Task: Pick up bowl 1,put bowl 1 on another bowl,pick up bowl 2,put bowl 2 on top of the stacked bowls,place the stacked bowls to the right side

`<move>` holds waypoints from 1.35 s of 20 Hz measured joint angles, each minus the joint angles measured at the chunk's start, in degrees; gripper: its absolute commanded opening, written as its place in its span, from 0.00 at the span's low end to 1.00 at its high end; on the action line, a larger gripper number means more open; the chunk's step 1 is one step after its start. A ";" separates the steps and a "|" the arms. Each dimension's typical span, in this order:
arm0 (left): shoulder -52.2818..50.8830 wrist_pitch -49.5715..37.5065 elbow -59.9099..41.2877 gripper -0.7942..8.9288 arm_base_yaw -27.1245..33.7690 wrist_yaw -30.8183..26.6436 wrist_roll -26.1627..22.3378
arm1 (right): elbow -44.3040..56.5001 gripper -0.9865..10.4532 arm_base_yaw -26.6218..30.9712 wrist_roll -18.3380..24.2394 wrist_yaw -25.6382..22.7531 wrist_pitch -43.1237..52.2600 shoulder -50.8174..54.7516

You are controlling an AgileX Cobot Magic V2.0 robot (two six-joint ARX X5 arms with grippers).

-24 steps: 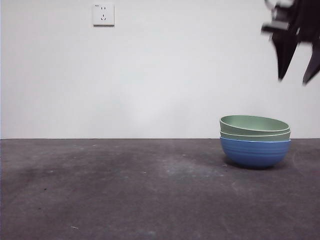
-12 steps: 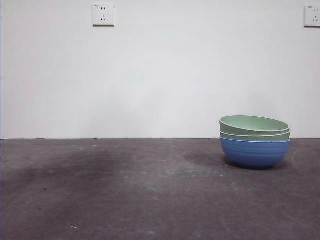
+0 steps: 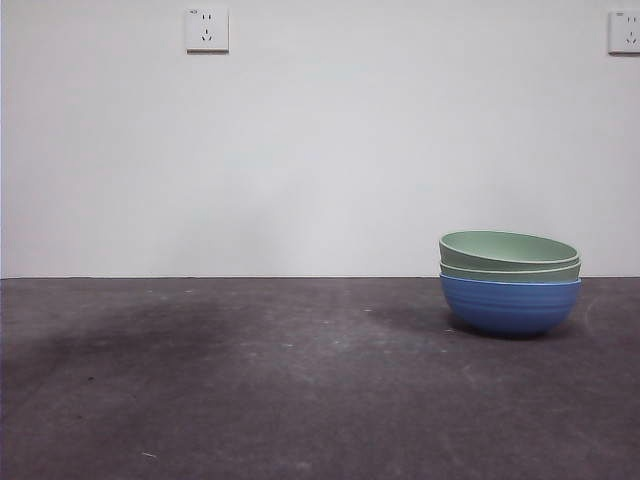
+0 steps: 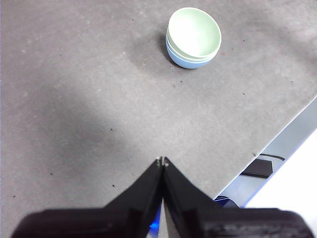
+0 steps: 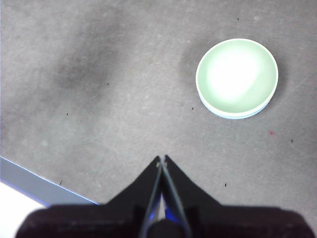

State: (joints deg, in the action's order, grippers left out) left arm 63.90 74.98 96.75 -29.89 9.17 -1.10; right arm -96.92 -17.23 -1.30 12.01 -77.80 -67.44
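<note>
- Front view, nearest part: the dark grey table (image 3: 250, 400) fills the lower half, with pale scuffs and a darker patch toward the left side.
- Further back on the table, on the right side of this view, stand the stacked bowls (image 3: 510, 283). They rest on the table surface and nothing touches them.
- At the bottom of the stack is the blue bowl (image 3: 510, 305), round, with faint horizontal ridges on its side.
- Two pale green bowls are nested above it. Of the lower green bowl (image 3: 510, 271) only a narrow band of rim shows. The upper green bowl (image 3: 508, 248) sits a little tilted, its rim higher on the left.
- Behind the table is a white wall (image 3: 320, 160) with one socket (image 3: 206, 29) at the upper left and a second socket (image 3: 624, 31) at the upper right edge.
- No arm appears in the front view.
- In the left wrist view, the left claw (image 4: 162, 161) is clenched, its two black tips meeting and holding nothing. It hangs high over the bare table, well apart from the stack, which is seen far off with the green bowl on top. The table edge (image 4: 277, 134) runs near this claw.
- In the right wrist view, the right claw (image 5: 161, 159) is also clenched with nothing between the tips. It hangs above the table, apart from the stack, which is seen from above as a pale green disc with a thin blue edge.
</note>
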 measured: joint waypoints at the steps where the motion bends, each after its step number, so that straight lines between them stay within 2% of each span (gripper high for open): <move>1: 0.00 0.00 0.00 0.08 0.00 0.00 0.00 | 0.00 0.09 0.00 0.00 0.00 0.02 0.00; 12: 0.00 -0.02 0.00 0.08 0.00 -0.02 0.00 | 0.00 0.09 0.00 0.00 -0.20 0.02 0.00; 15: -1.25 -2.23 0.00 0.08 2.08 -1.73 -3.08 | 0.00 0.09 0.00 -0.02 -0.20 0.02 -0.02; 17: -5.05 -11.76 -1.68 0.08 6.91 -1.01 -6.64 | 0.00 0.09 0.00 -0.02 -0.20 0.00 0.00; 19: -11.37 -23.67 -7.61 0.08 12.04 1.86 -8.39 | 0.00 0.09 0.00 0.00 -0.20 0.00 0.00; 21: -18.91 -36.59 -17.46 0.08 16.94 4.07 -9.01 | 0.00 0.09 0.00 0.00 -0.20 0.00 0.00; 23: -27.23 -47.93 -29.22 0.08 21.07 3.58 -9.38 | 0.00 0.09 0.00 -0.02 -0.20 0.00 0.00; 25: -34.25 -57.02 -41.27 0.08 24.41 3.02 -9.42 | 0.00 0.09 0.00 -0.02 -0.20 0.00 0.00; 27: -40.30 -61.88 -53.11 0.08 27.06 2.97 -9.38 | 0.00 0.09 0.00 0.00 -0.20 0.02 0.00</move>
State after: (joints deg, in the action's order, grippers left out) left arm 23.59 13.10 43.64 -2.83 12.14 -10.48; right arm -96.92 -17.23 -1.30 11.81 -77.78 -67.44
